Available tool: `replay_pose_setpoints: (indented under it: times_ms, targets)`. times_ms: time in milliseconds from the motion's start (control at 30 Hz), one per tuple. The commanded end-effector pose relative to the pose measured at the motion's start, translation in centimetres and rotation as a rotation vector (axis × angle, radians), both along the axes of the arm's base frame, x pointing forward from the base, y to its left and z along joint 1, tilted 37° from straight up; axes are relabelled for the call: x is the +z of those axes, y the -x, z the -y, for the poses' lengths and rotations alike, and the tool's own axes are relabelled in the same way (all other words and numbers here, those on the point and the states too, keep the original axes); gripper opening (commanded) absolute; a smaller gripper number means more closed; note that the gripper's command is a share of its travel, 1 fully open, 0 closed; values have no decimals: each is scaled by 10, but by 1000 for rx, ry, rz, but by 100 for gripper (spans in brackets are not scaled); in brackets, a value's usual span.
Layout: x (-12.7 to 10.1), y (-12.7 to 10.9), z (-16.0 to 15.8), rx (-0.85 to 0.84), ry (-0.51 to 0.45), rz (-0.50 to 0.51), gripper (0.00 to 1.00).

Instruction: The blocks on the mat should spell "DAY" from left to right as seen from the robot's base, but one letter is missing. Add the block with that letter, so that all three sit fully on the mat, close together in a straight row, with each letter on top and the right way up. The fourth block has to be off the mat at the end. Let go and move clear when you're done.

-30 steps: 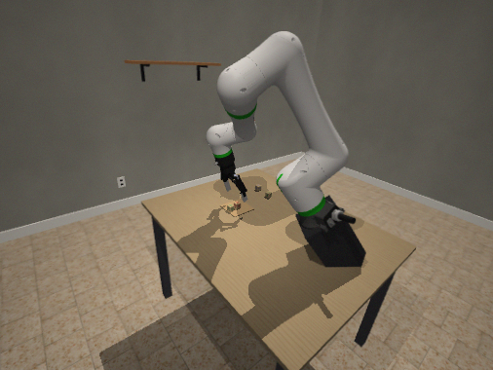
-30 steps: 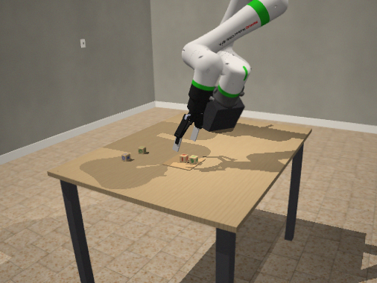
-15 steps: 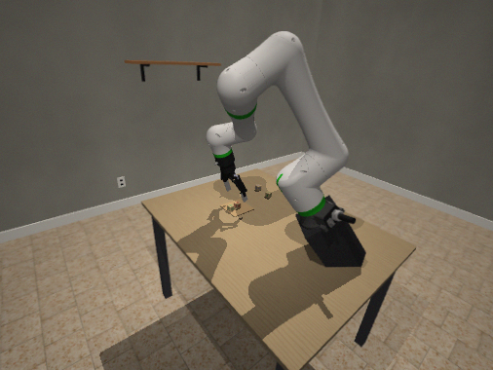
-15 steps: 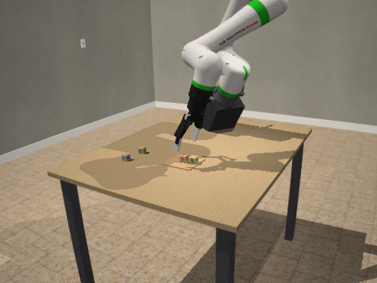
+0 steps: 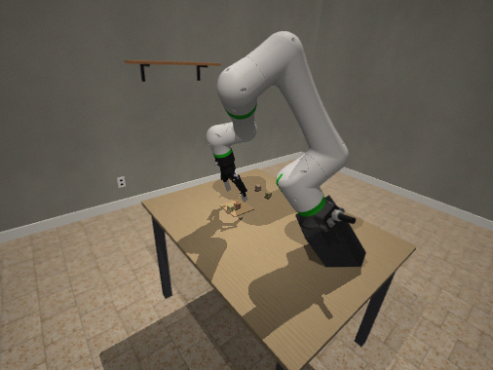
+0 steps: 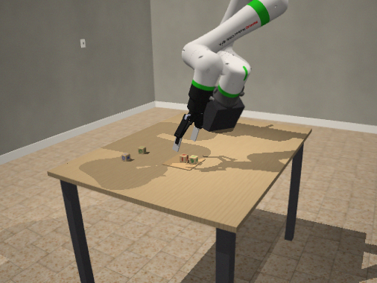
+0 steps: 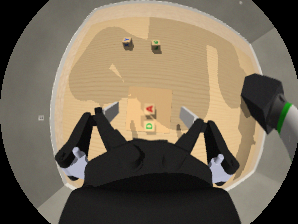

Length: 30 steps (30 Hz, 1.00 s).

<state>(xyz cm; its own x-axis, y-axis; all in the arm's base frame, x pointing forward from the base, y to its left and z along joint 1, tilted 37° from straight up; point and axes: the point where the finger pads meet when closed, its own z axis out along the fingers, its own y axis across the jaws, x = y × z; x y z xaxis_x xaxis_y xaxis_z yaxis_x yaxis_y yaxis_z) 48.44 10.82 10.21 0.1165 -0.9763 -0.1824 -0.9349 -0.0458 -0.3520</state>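
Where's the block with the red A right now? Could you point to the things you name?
In the wrist view, the red A block (image 7: pixel 149 108) (image 6: pixel 183 158) (image 5: pixel 237 205) sits on the mat (image 7: pixel 134 97) (image 6: pixel 173 164) (image 5: pixel 246 210), just above the green D block (image 7: pixel 149 126) (image 6: pixel 193 159) (image 5: pixel 230 208).

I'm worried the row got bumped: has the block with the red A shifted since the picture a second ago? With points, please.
No, no shift shows in any direction: the block with the red A (image 5: pixel 237 205) (image 6: pixel 183 158) (image 7: pixel 149 109) sits at the same spot on the mat (image 5: pixel 245 210) (image 6: pixel 175 163) (image 7: pixel 136 100).
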Motion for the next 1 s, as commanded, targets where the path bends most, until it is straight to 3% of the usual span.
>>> replay_pose_setpoints:
  times_ms: [0, 400, 467, 900, 967]
  targets:
    - [0, 0, 0, 0, 0, 0, 100]
    - [-3, -3, 8, 0, 2, -3, 100]
    - [-13, -11, 32, 2, 7, -10, 100]
    - [-13, -11, 32, 2, 7, -10, 100]
    - [-29, -22, 70, 4, 11, -18, 100]
